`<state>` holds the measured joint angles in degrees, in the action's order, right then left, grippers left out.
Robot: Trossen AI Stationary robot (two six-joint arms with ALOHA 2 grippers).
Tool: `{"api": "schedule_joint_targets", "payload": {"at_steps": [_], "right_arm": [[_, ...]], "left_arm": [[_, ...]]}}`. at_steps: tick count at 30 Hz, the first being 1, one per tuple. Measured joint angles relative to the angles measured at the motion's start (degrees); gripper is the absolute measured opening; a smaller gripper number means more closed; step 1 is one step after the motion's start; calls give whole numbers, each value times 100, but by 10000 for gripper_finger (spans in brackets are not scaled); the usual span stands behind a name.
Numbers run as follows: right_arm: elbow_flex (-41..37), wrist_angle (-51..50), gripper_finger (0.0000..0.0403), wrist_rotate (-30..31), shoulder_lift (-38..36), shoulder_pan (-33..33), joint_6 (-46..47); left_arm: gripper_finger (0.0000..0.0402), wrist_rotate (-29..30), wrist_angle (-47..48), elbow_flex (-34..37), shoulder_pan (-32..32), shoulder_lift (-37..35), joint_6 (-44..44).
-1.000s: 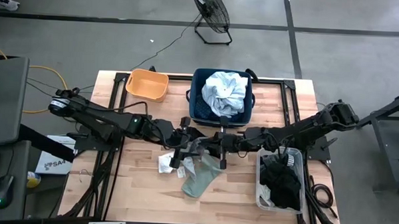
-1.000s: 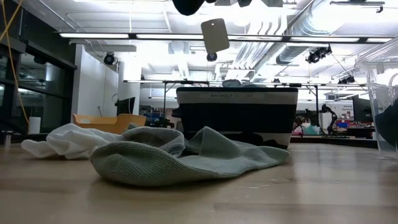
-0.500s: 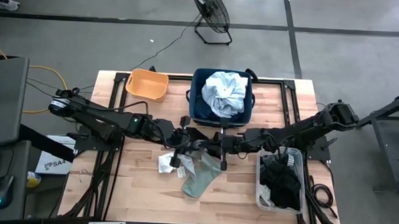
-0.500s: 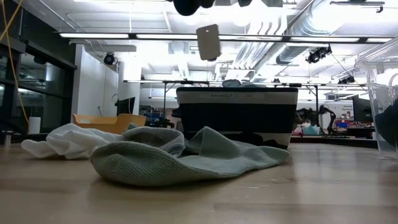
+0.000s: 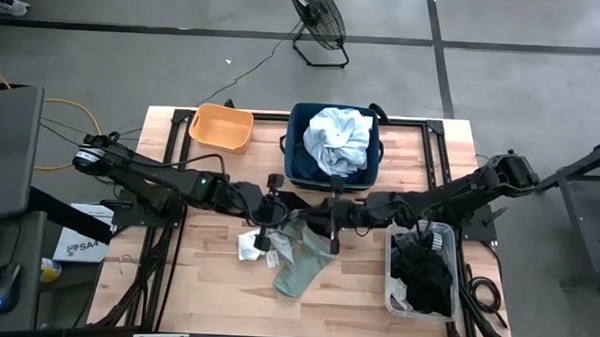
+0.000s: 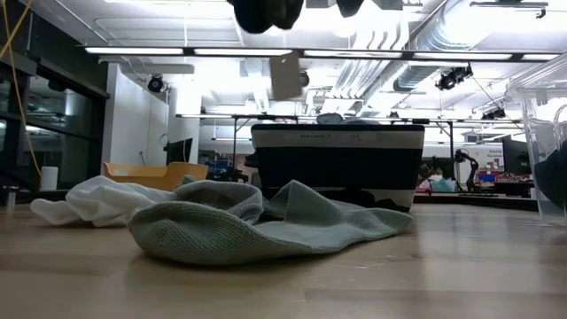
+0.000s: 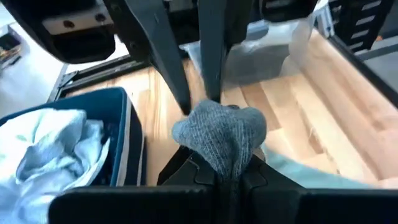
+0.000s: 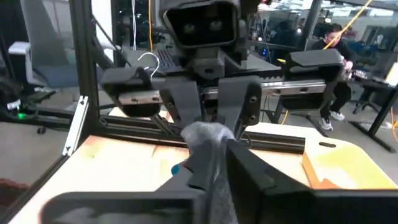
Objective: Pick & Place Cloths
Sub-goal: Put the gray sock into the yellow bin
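Observation:
A grey sock (image 7: 221,134) is held in the air over the middle of the table, between my two grippers. They face each other tip to tip. My left gripper (image 7: 227,171) comes from the table's left and is shut on the sock. My right gripper (image 8: 214,165) comes from the right, and its fingers close on the sock's other side. From above, the two meet at the left gripper (image 5: 283,220) and the right gripper (image 5: 315,221). Below them a grey-green cloth (image 5: 301,271) and a small white piece (image 5: 249,247) lie flat on the wood. My left gripper pinches the grey sock between its two fingers. A rounded bunch of the sock (image 7: 217,124) bulges out past the fingertips. The fingers come slanting down from the table's left, and the sock is clear of the table. My right gripper has its two fingertips (image 7: 186,106) on the far side of that bunch (image 7: 202,112), pinching it from the table's right, about level. In its own view the sock (image 8: 208,140) runs back between its fingers.
A navy bin (image 5: 296,153) at the far middle holds a pale blue-white shirt (image 5: 339,140). An orange tub (image 5: 221,128) stands at the far left. A clear bin (image 5: 391,282) at the near right holds black pieces (image 5: 426,275). Bare wood lies near the front left.
My left gripper has shut on the grey sock that my right gripper holds; both hands stay in place. In the low view a small pale tag hanging under the grippers has swung left and a little down.

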<state>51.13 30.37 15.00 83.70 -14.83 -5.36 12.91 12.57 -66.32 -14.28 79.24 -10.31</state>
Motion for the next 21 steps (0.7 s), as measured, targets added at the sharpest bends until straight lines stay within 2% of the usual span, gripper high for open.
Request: {"api": "schedule_joint_targets", "payload": {"at_steps": [5, 8, 12, 15, 21], "right_arm": [[0, 14, 115, 139, 0, 17, 462], [0, -24, 174, 801, 0, 29, 718], [-2, -263, 235, 1836, 0, 35, 863], [-2, -370, 262, 2005, 0, 31, 889], [-2, -369, 279, 2004, -2, 30, 1028]], "left_arm": [[5, 504, 308, 0, -2, 0, 0], [4, 1153, 675, -2, 0, 0, 0], [4, 2507, 1284, -2, 3, -57, 132], [4, 3149, 1728, -11, 195, -147, 473], [4, 3236, 2825, -9, 1101, -510, 1389]]}}
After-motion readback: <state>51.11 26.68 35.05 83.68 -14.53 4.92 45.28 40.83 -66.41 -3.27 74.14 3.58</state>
